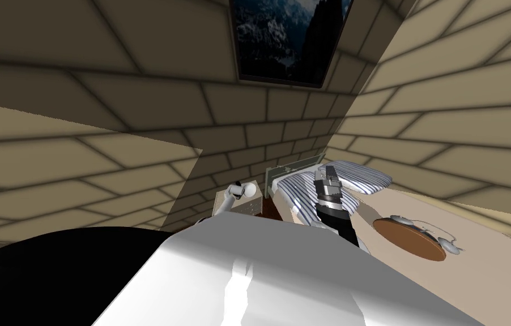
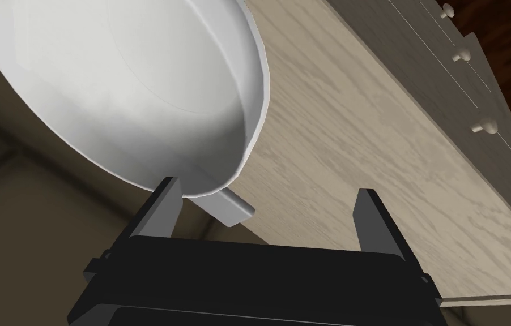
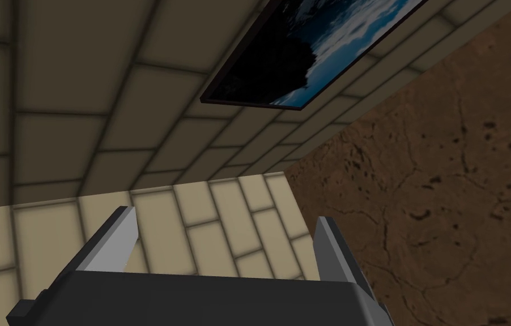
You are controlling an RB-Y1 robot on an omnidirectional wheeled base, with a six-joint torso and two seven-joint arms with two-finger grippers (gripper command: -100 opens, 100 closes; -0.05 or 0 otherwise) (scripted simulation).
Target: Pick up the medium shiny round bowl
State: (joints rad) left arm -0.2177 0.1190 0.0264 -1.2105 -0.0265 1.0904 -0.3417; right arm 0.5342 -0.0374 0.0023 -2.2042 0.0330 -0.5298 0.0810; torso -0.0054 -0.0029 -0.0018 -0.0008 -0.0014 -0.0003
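Note:
A white round bowl (image 2: 135, 85) with a smooth glossy inside looms close in the left wrist view, on the light wood-grain top of a nightstand (image 2: 362, 141). My left gripper (image 2: 265, 212) is open at the bowl's near rim. One finger (image 2: 161, 209) is just outside the bowl wall, and the other finger (image 2: 370, 221) stands apart over bare wood. A short grey piece (image 2: 229, 206) shows under the rim between them. In the head view my left arm (image 1: 226, 201) reaches to the nightstand (image 1: 248, 206). My right gripper (image 3: 223, 237) is open and empty, raised over the bed (image 1: 331, 170).
The nightstand's front has drawers with small knobs (image 2: 484, 127). A bed with striped pillows (image 1: 362, 176) lies right of it, with a round brown tray (image 1: 407, 237) on its cover. Brick walls close in behind and to the left. A black area (image 1: 50, 271) lies at lower left.

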